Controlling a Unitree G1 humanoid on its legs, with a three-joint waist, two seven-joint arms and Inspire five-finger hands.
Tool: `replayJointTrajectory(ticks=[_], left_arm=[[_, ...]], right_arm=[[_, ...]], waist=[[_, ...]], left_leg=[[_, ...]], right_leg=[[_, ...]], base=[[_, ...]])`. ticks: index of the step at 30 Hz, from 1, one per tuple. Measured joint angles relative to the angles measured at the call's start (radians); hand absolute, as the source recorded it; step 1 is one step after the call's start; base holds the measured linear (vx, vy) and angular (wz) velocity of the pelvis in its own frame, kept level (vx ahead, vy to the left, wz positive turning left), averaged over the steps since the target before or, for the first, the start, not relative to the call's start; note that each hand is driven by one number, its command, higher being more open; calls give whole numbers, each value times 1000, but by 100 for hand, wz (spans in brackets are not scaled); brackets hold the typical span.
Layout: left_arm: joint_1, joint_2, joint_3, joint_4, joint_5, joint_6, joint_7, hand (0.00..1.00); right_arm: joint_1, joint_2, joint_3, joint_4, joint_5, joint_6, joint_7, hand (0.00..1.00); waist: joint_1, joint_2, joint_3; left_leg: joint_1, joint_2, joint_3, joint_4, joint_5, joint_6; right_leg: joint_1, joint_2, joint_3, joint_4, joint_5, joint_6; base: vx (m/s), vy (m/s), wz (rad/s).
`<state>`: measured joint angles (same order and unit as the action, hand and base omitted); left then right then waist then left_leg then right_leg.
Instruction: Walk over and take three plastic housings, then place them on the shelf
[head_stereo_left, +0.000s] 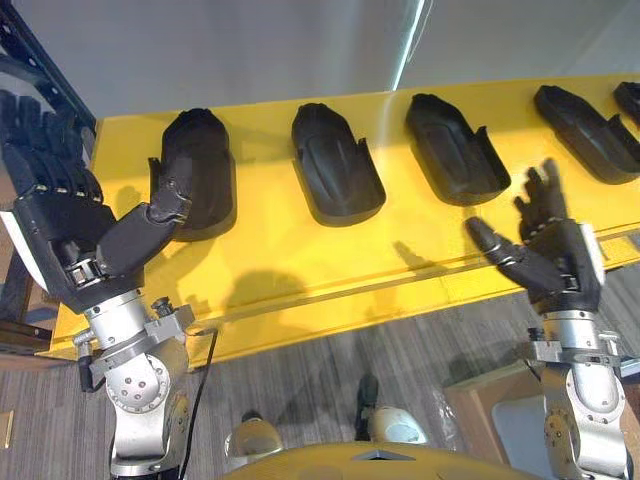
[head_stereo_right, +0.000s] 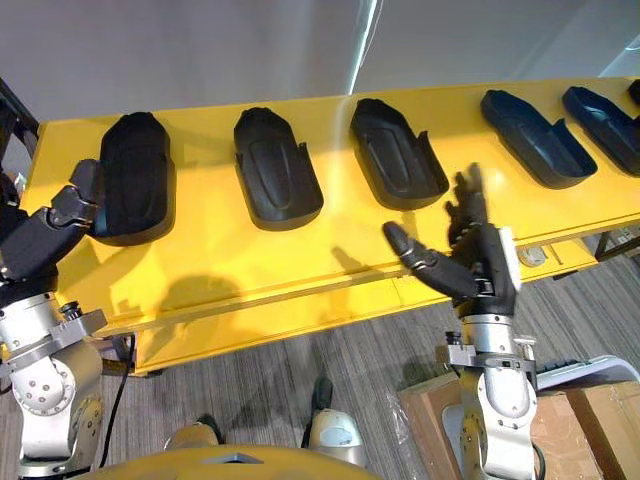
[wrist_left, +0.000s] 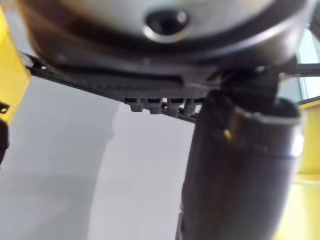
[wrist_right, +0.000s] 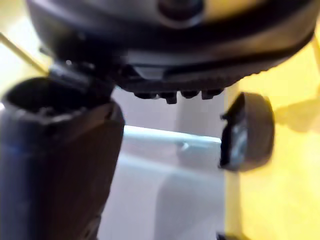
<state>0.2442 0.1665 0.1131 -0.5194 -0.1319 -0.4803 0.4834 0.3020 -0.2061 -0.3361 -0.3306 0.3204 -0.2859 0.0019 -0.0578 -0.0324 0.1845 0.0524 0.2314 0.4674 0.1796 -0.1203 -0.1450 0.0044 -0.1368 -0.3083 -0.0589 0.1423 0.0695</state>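
Several black housings (head_stereo_left: 337, 162), spaced along yellow table (head_stereo_left: 300, 262); grey plank floor (head_stereo_left: 400, 350)

Black plastic housings (head_stereo_left: 338, 165) spaced in row across yellow table (head_stereo_left: 300, 260), not touching.

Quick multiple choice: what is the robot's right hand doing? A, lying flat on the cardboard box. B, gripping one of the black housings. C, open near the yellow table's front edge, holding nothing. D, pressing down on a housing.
C: the right hand has straight fingers and a spread thumb, holds nothing, and sits by the front edge of the yellow table, short of the nearest black housing.
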Motion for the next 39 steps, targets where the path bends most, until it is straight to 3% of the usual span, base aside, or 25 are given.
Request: replayJointTrajectory(ticks=[3,6,11,15,19,20,22,24,27,32,37,39], left_arm=[[22,-6,28,1,82,-1,62,100],[67,-8,91,1,233,-3,115,100],[138,-14,113,2,290,-27,150,100],[162,-14,121,4,294,-133,101,100],[161,-4,118,-3,270,-180,-55,100],[160,10,115,-6,202,-177,-142,100],[160,37,111,-10,77,-151,-265,100],[161,54,107,-14,-105,-73,-421,100],[161,67,98,-14,-198,7,-520,100],[159,78,150,-14,-305,6,-545,100],[151,39,356,21,-296,-54,-357,100],[140,31,394,92,-292,-80,-304,100]], right_arm=[[7,73,-72,22,6,-51,-137,100],[31,148,-153,154,0,-102,-300,100],[80,186,-208,518,-2,-98,-461,100],[73,186,-225,818,2,-68,-531,100],[27,179,-222,981,4,-22,-509,100],[13,177,-219,1019,4,-1,-486,100],[-2,171,-209,1076,4,32,-448,100],[-8,164,-204,1141,4,72,-384,100],[-16,153,-204,1235,7,117,-300,100],[-51,125,-203,1356,23,153,-209,100],[-87,84,-205,1399,59,185,-166,100],[-92,74,-207,1408,60,191,-162,100]], waist=[[-2,10,-23],[-3,15,-51],[0,39,-67],[22,78,-91],[29,98,-100],[29,99,-100],[31,98,-99],[38,97,-99],[51,96,-92],[65,99,-72],[99,98,-68],[117,99,-69]], left_leg=[[29,-10,6,-33,12,-1],[33,-14,0,-57,24,-1],[45,-34,-48,-134,67,6],[45,-41,-87,-186,107,6],[44,-46,-112,-190,113,9],[43,-47,-115,-191,113,8],[42,-49,-120,-200,119,7],[33,-49,-134,-204,126,8],[20,-51,-162,-207,138,16],[20,-57,-214,-222,154,10],[25,-68,-246,-235,156,12],[26,-71,-253,-236,155,12]], right_leg=[[18,-1,1,-8,0,0],[26,-2,-11,-17,0,1],[47,-10,-71,-18,-16,9],[55,-10,-115,-18,-24,11],[70,-16,-139,-18,-31,20],[71,-17,-142,-18,-32,22],[72,-18,-150,-18,-32,22],[72,-18,-164,-18,-33,23],[77,-19,-192,-18,-37,24],[107,-22,-241,-16,-44,28],[129,-30,-274,-4,-61,32],[132,-35,-281,6,-68,30]], base=[[3,6,-1],[-6,-3,7],[-14,-12,35],[-3,-3,31],[-19,13,18],[-35,20,12],[-26,21,13],[-5,17,18],[18,11,26],[45,18,32],[57,28,23],[45,30,15]])
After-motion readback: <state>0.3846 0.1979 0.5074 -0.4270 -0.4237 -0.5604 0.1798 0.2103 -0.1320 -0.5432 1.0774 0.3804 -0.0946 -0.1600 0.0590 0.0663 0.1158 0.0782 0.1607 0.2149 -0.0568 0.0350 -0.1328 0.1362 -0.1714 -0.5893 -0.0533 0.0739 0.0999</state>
